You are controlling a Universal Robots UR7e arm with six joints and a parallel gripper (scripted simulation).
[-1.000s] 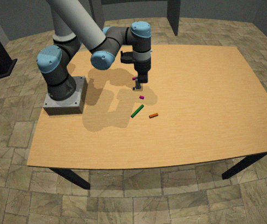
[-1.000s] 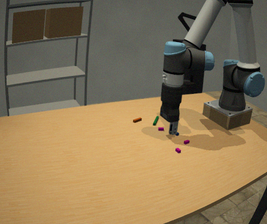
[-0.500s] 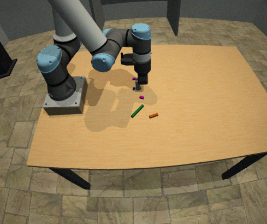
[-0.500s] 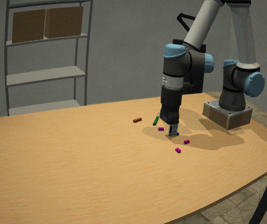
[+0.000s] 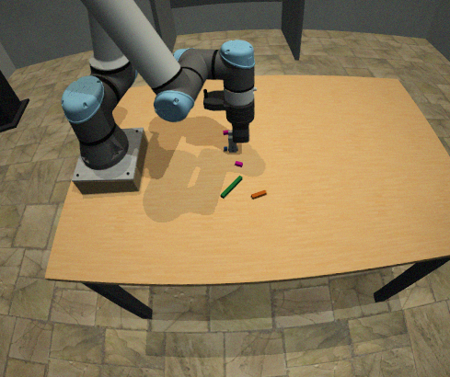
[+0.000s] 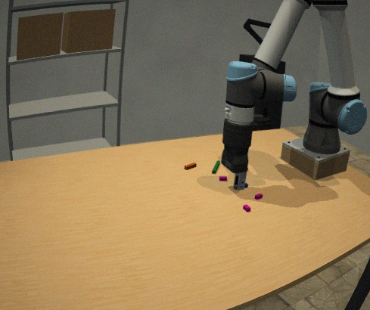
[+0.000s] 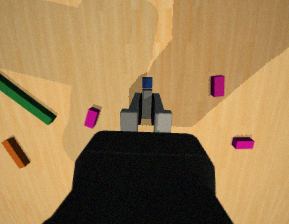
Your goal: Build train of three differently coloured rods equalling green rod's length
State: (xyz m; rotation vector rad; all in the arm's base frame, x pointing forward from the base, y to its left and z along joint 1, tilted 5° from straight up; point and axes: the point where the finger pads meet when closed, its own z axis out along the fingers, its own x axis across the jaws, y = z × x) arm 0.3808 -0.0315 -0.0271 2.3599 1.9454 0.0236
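Observation:
My gripper [image 5: 233, 148] points straight down, just over the table, and has its fingers about the grey rod, with the small blue rod [image 7: 147, 82] at that rod's end. In the exterior view the blue rod [image 6: 245, 185] peeks out beside the fingers [image 6: 239, 184]. The green rod [image 5: 231, 187] lies flat left of the gripper in the wrist view, and the orange rod [image 5: 259, 194] lies below the green one. Three magenta rods lie around the gripper: one [image 7: 92, 117] toward the green rod and two [image 7: 217, 85] [image 7: 243, 143] on the other side.
The arm's base [image 5: 107, 172] stands on the table's left side. In the exterior view a shelf unit [image 6: 63, 75] stands behind the table. The blue and grey rods lie end to end, the others apart from one another, near the table's middle.

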